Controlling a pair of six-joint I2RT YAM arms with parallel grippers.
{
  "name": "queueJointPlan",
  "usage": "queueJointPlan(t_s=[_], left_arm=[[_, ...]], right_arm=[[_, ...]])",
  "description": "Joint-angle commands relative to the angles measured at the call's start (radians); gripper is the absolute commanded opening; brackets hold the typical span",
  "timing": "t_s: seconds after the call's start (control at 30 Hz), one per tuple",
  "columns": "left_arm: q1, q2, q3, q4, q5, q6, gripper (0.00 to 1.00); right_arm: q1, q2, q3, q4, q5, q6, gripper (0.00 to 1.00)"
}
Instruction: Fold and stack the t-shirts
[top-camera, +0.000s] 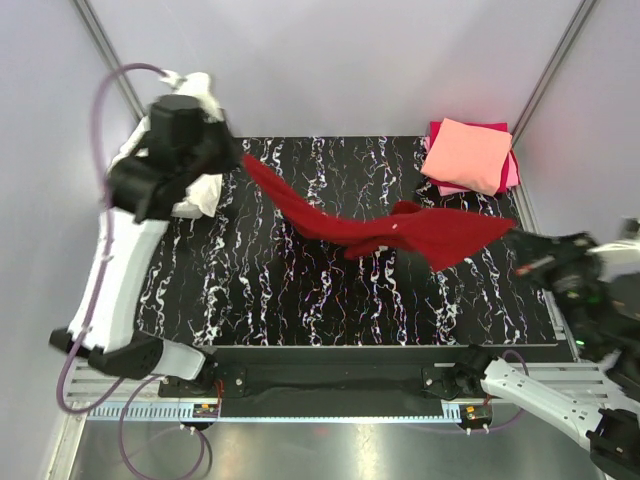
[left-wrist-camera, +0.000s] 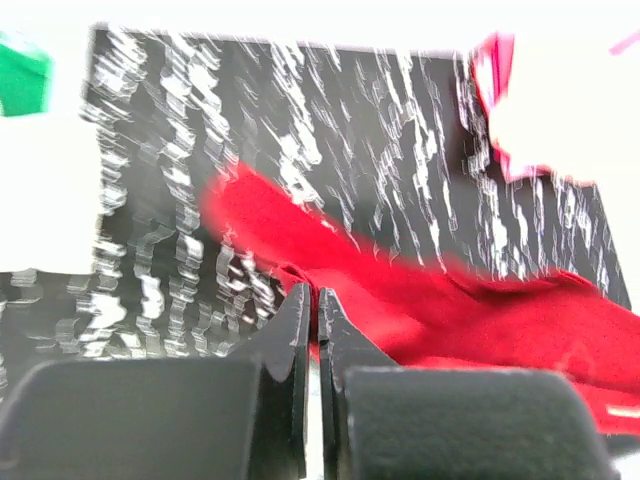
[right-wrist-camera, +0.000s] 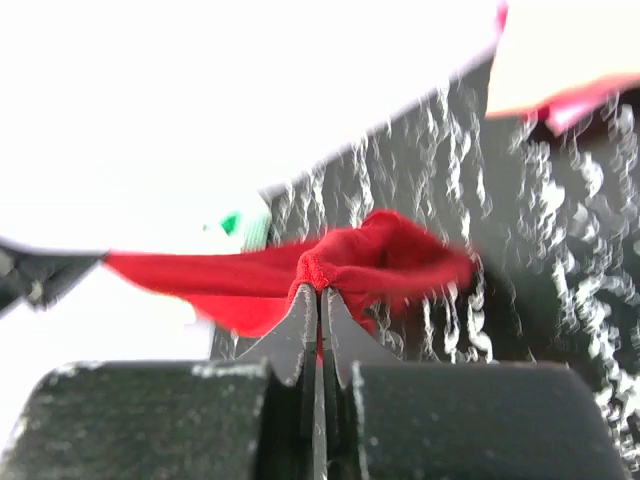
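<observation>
Spreading step, by the look of it: dark red t-shirt (top-camera: 400, 232) lifted clear of the table (top-camera: 300, 300) and stretched in the air between both arms, sagging and bunched toward the right half. Pinched at its left end by the left end effector (left-wrist-camera: 312, 297), jaws narrowed almost to touching, red cloth at the tips. Pinched at the other end by the right end effector (right-wrist-camera: 320, 295), jaws likewise closed down on a puckered hem or seam. Hangs over the middle of the table, running from back left to near right.

Already folded and stacked at the back right corner: salmon pink t-shirt (top-camera: 468, 152) on top of magenta t-shirt (top-camera: 437, 128). Waiting at the back left, partly hidden by the left arm: white t-shirt (top-camera: 205, 190). Blurred corner of green t-shirt (left-wrist-camera: 22, 75), seen only from the wrists.

Next, probably: lowering the red cloth flat onto the bare middle of the table, keeping it taut to avoid wrinkles, then regrasping for the folds. Calls for both ends descending together. Risks a twisted or doubled lay, given the bunching near the right grip.

Nothing readable: no brand, label or writing on cloth, arms or table.
</observation>
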Motion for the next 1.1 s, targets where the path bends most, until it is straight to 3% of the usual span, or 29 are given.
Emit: queueJointPlan(t_s=[0.0,0.13,0.3,0.4,0.5,0.57,0.73,0.77,0.9,0.93,0.97,1.0,1.03,1.07], left_arm=[[0.077,-0.112,0.195,-0.171,-0.054,0.068,0.0],[0.114,-0.228,0.279,-0.247,-0.151,0.108,0.0],[0.112,-0.417,0.124,-0.177,-0.171,0.102,0.0],[0.114,-0.567,0.022,-0.105,-0.142,0.1,0.0],[0.114,-0.606,-0.029,-0.084,-0.146,0.105,0.0],[0.112,-0.603,-0.057,-0.086,-0.148,0.109,0.0],[0.114,-0.505,-0.129,-0.071,-0.119,0.088,0.0],[0.114,-0.484,-0.143,-0.057,-0.126,0.082,0.0],[0.166,-0.257,-0.183,-0.026,-0.13,0.095,0.0],[0.239,-0.206,-0.181,-0.022,-0.055,0.092,0.0],[0.273,-0.154,-0.178,-0.003,-0.019,0.091,0.0],[0.304,-0.049,-0.175,0.012,0.014,0.088,0.0],[0.362,0.005,-0.168,0.029,0.059,0.082,0.0],[0.385,0.061,-0.148,0.069,0.078,0.077,0.0]], right_arm=[[-0.003,0.021,0.191,-0.096,0.161,-0.131,0.0],[-0.002,0.026,0.339,-0.11,0.208,-0.197,0.0],[-0.002,-0.004,0.416,-0.104,0.227,-0.244,0.0],[-0.002,-0.053,0.393,-0.031,0.219,-0.292,0.0],[-0.002,-0.083,0.351,0.034,0.216,-0.353,0.0],[-0.002,-0.074,0.33,0.089,0.231,-0.401,0.0],[0.061,0.119,0.31,0.187,0.349,-0.491,0.0],[0.081,0.158,0.28,0.23,0.381,-0.569,0.0],[0.1,0.399,0.195,0.631,0.469,-0.922,0.0],[0.084,0.457,0.196,0.754,0.464,-0.982,0.0],[-0.036,0.518,0.233,0.758,0.419,-0.973,0.0],[-0.136,0.658,0.289,0.568,0.216,-0.862,0.0],[-0.241,0.739,0.345,0.501,0.085,-0.75,0.0],[-0.452,0.826,0.45,0.452,-0.038,-0.608,0.0]])
